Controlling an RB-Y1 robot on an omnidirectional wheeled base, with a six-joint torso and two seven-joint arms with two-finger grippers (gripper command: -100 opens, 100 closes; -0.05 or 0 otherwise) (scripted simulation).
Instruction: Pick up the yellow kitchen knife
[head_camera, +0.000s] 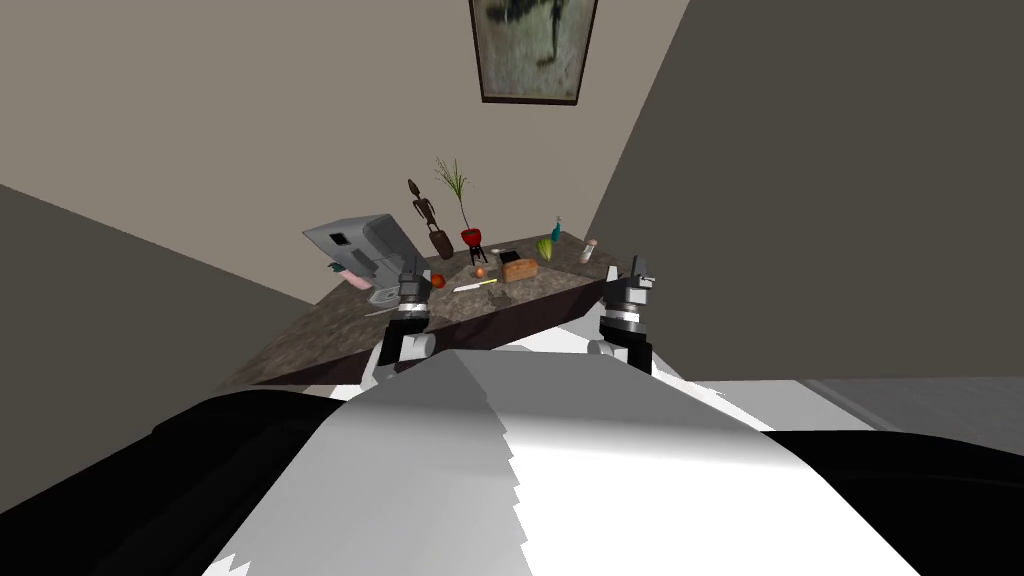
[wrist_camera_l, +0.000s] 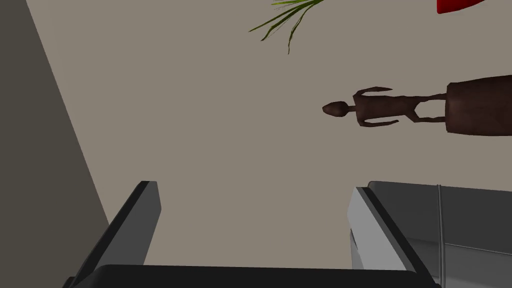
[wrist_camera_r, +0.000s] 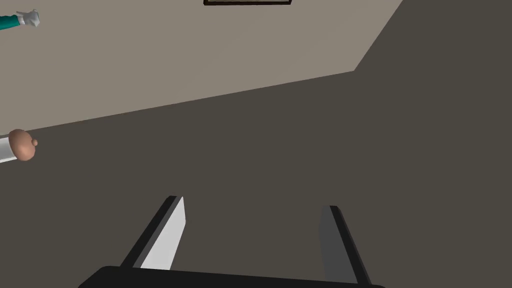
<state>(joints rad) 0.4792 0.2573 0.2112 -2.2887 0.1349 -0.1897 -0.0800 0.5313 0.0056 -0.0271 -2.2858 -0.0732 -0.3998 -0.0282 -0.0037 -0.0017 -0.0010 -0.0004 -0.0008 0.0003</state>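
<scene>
One knife (head_camera: 476, 286) lies flat on the surface (head_camera: 320, 338), between one tomato (head_camera: 438, 281) and one loaf (head_camera: 518, 268), with one onion (head_camera: 480, 272) just behind it. The left hand (head_camera: 412, 270) and right hand (head_camera: 634, 270) hang open and empty near the front edge. A flat, thin knife could slip from the fingers, and a careless reach could knock its neighbours.

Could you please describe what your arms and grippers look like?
The left forearm and right forearm are dark, with a silvery band and a white joint below. The left gripper and right gripper each have a dark boxy body with two thin, blade-like fingers, light grey with dark edges.
</scene>
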